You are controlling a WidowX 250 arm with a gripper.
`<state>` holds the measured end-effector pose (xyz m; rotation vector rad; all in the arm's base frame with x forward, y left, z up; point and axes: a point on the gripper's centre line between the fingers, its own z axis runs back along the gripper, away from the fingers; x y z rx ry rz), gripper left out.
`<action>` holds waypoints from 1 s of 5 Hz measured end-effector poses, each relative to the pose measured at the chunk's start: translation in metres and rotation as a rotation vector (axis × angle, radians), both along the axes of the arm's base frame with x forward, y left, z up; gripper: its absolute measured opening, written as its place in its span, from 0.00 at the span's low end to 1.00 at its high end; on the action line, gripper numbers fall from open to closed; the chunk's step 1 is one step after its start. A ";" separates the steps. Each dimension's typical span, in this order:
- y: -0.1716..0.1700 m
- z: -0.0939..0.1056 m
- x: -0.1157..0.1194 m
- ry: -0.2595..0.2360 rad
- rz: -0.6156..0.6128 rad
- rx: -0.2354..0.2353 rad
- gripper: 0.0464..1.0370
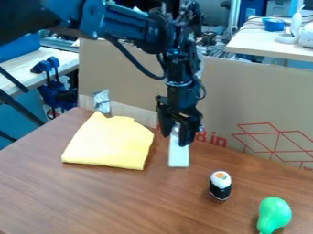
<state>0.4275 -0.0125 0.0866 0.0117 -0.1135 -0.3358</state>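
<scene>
"Looking for containers first, what do you see?"

"One round blue container [273,24] stands on the pale desk [260,40] in the background, at the view's upper right. I can't make out what is in it. A white bottle [297,23] stands just beside it."

"And on the brown wooden table [122,196], how many things of each kind?"

"One folded yellow cloth [110,141], left of the middle. One pale rectangular strip [178,156], just to the right of the cloth. Nearer the camera, one toy sushi roll [220,185] stands upright, its white top marked with orange and green above a dark wrap. One green pear-shaped toy [274,214] lies at the lower right, its narrow end toward the camera."

"Where is the gripper [175,138]?"

"It hangs down near the back edge of the table, at the upper end of the strip. The strip's lower part shows below it. Whether it is wide, narrow or clamped on the strip, I can't tell."

"What is behind?"

"A cardboard panel [245,91] with red printed lines, and one crumpled silvery piece [102,101] against it, behind the cloth. Two blue clamps [52,66] are at the far left."
</scene>
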 end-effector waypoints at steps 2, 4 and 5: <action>0.007 0.003 -0.010 0.038 0.030 -0.058 0.97; 0.016 0.059 -0.064 0.089 -0.008 0.041 0.97; 0.015 0.058 -0.111 0.199 0.022 0.191 0.97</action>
